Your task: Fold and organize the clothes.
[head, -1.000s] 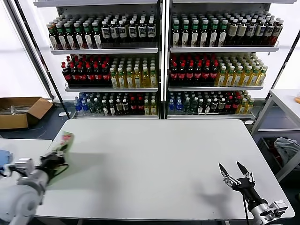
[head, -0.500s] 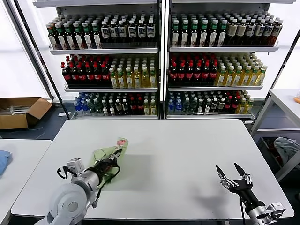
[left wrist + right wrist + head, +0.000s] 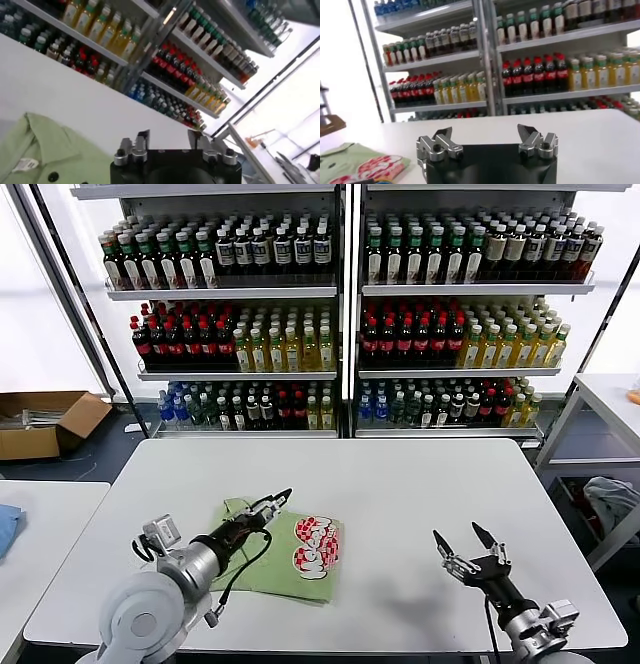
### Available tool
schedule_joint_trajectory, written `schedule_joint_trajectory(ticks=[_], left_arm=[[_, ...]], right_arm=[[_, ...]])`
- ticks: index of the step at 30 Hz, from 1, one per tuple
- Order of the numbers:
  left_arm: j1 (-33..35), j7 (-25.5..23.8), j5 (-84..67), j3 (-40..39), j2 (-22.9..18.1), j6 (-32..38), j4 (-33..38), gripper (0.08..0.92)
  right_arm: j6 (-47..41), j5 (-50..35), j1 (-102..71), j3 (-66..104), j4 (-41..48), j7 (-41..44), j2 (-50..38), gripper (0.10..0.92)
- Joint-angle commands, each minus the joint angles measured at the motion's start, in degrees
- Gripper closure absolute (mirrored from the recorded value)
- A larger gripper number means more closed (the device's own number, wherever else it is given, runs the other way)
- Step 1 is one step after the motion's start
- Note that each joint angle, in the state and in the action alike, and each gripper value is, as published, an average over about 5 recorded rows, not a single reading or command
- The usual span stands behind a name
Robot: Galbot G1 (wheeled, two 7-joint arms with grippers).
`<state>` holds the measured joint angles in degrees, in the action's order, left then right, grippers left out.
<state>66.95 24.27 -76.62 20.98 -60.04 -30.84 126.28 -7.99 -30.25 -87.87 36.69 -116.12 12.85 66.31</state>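
The light green polo shirt lies folded on the white table, left of centre, its red-and-white chest print facing up. Its collar, label and a dark button show in the left wrist view; its printed part shows in the right wrist view. My left gripper is open and empty well above the shirt, near the middle of its back edge. My right gripper is open and empty over bare table to the right of the shirt.
Shelves of bottled drinks stand behind the table. A second white table at the left carries a blue cloth. A cardboard box lies on the floor far left. A side table and a grey-white bundle are at the right.
My left gripper carried the shirt from the left table onto the main table, let it go and opened. The shirt now lies flat. My right gripper moved a little left and inward.
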Motion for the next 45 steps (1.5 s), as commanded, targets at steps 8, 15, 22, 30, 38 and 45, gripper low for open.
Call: schedule_joint_trajectory(ticks=[8,15,22,30,38,45], left_arm=[[11.7,-13.6,25.6,20.4,0.3,3.6,-1.1,0.211],[13.4,-13.5,27.1,21.0,-2.4,3.9,0.2,0.177],[11.8,-12.5,26.9,20.5,-3.0,3.0,-0.1,0.177],[10.0,-11.5,25.8,19.3,-3.0,1.9,-0.8,0.177],[9.8,-11.6,25.2,19.9,-2.6,1.9,-1.2,0.177],[9.4,-11.7,25.2,19.4,-3.4,1.8,-1.5,0.177]], right_arm=[[-16.2,3.8,20.1,-35.0,8.6,-7.8,1.2,0.203],[-22.0,1.8,22.8,-39.1,10.2,-9.0,0.4,0.203],[-25.0,-0.2,23.4,-39.4,9.2,-11.5,-0.7,0.328],[-25.1,2.8,25.2,-36.2,8.1,-4.2,-4.1,0.553],[-22.9,1.1,25.0,-25.9,4.7,3.2,-16.7,0.787],[-21.2,-0.1,22.5,-19.1,6.6,5.0,-24.9,0.896]])
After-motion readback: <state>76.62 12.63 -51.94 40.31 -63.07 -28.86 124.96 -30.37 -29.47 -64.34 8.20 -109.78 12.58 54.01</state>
